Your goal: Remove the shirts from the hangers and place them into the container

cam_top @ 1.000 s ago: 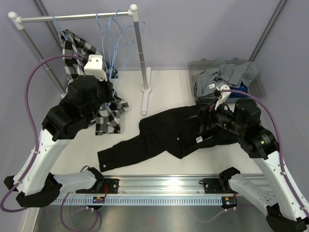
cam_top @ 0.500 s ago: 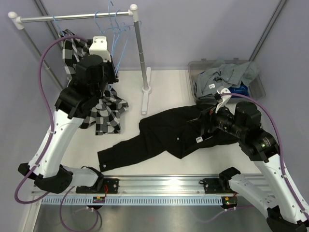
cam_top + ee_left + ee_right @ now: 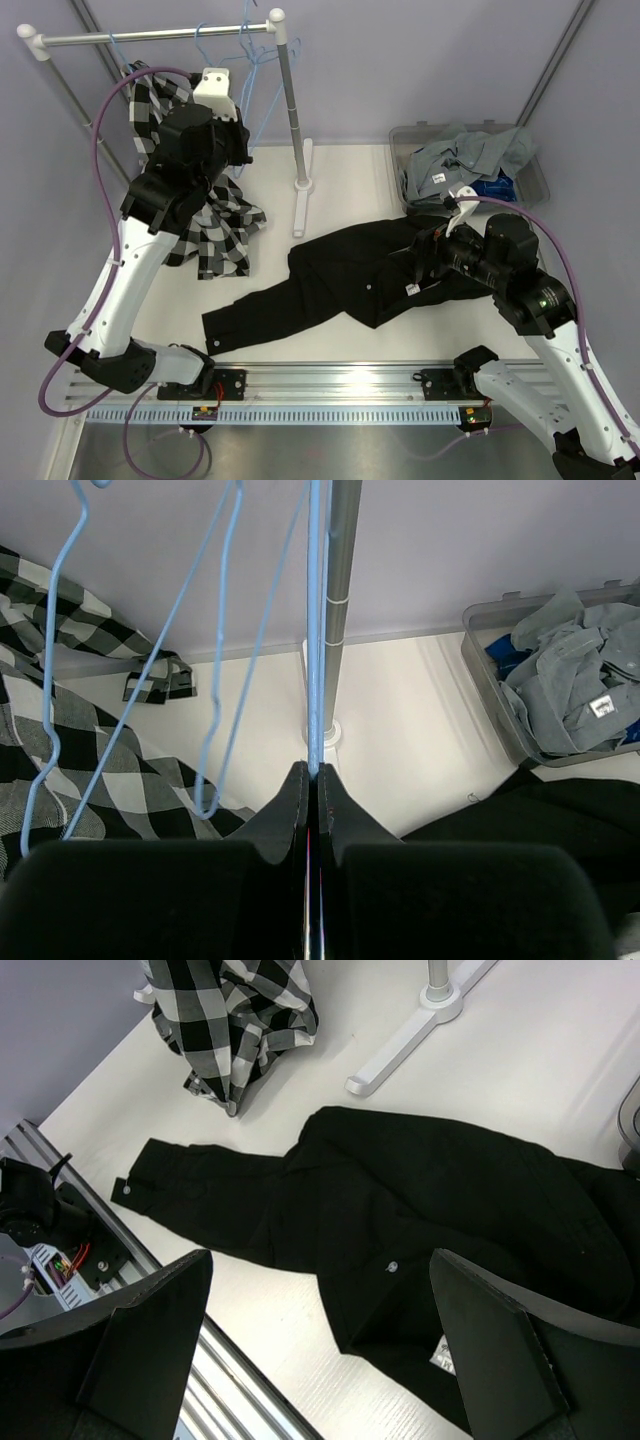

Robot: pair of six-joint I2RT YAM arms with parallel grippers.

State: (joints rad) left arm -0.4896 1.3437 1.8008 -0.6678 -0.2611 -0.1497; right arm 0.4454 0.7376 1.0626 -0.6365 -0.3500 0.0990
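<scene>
Top external view showed the left arm up at the back left, its left tool (image 3: 238,138) beside the silver rail (image 3: 150,36) and right among the light-blue hangers (image 3: 262,75). The left wrist view settled it: that tool was clenched, fingertips (image 3: 298,785) pinched together on the wire of one hanger (image 3: 316,630), which ran straight up from the tips in front of the rail's upright post (image 3: 342,600). Two more blue hangers (image 3: 225,680) dangled just to the left of it. The black-and-white check shirt (image 3: 225,235) hung up by the rail at its top end, and its lower half spilled onto the white tabletop (image 3: 330,190) beneath the left arm. Centre stage, the black shirt (image 3: 350,270) lay sprawled flat on the tabletop, one sleeve stretched toward the near left. Over on the right, the right tool (image 3: 425,250) hovered above that black shirt's right end, released, fingers spread wide with nothing between them. At the back right sat the clear container (image 3: 540,180), with the grey shirt (image 3: 465,155) heaped inside, and a bit of the blue plaid shirt (image 3: 495,187) peeked out beneath it.
</scene>
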